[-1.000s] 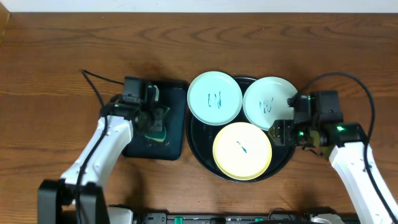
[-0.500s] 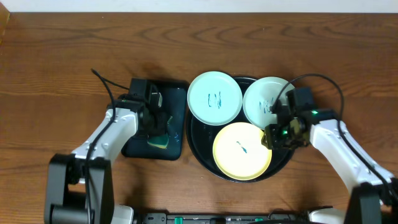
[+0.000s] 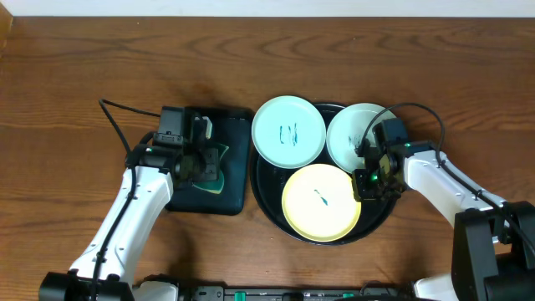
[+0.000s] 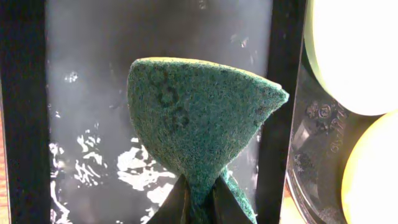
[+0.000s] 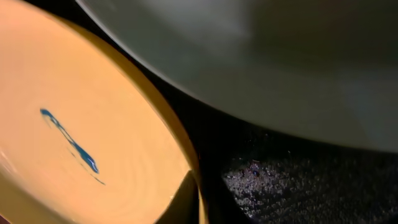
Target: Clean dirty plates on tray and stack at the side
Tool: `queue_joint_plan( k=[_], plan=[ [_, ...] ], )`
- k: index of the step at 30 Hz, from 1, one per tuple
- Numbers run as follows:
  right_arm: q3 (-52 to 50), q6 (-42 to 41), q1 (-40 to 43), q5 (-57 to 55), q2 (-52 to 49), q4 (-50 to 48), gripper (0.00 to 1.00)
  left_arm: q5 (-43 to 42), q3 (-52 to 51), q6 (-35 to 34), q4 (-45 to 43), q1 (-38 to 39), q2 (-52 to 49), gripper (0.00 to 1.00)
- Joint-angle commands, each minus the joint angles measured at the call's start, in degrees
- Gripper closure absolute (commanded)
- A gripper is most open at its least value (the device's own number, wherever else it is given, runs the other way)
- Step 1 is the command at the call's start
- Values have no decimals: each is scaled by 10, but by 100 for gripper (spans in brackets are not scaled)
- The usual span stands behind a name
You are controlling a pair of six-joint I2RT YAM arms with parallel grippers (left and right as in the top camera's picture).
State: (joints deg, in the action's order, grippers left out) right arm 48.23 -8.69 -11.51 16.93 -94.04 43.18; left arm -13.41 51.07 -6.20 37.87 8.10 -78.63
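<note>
Your right end effector (image 3: 365, 180) is clenched on the yellow plate (image 3: 320, 201) at its right rim. The plate lies to its left in the round tray (image 3: 266, 206), near the table's (image 3: 84, 67) front edge. Your left end effector (image 3: 205, 163) grips the sponge (image 4: 199, 124).

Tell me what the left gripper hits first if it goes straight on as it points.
The left gripper, shut on the green scouring sponge, points down at the small rectangular black tray. The sponge would probably press onto its wet floor first, though the gap is hard to judge.
</note>
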Motion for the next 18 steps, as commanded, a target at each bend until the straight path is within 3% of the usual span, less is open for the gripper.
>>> queue_joint_plan(
  k=[1,7,18],
  plan=[
    [6,-44,-23,5,-5,-1,99,-6,8,-15,5,1,4,93],
    [6,-90,-47,5,-5,-14,99,-12,8,-19,6,1,4,93],
    [6,-91,-51,5,-5,-16,99,-12,8,-19,7,1,4,92]
  ],
)
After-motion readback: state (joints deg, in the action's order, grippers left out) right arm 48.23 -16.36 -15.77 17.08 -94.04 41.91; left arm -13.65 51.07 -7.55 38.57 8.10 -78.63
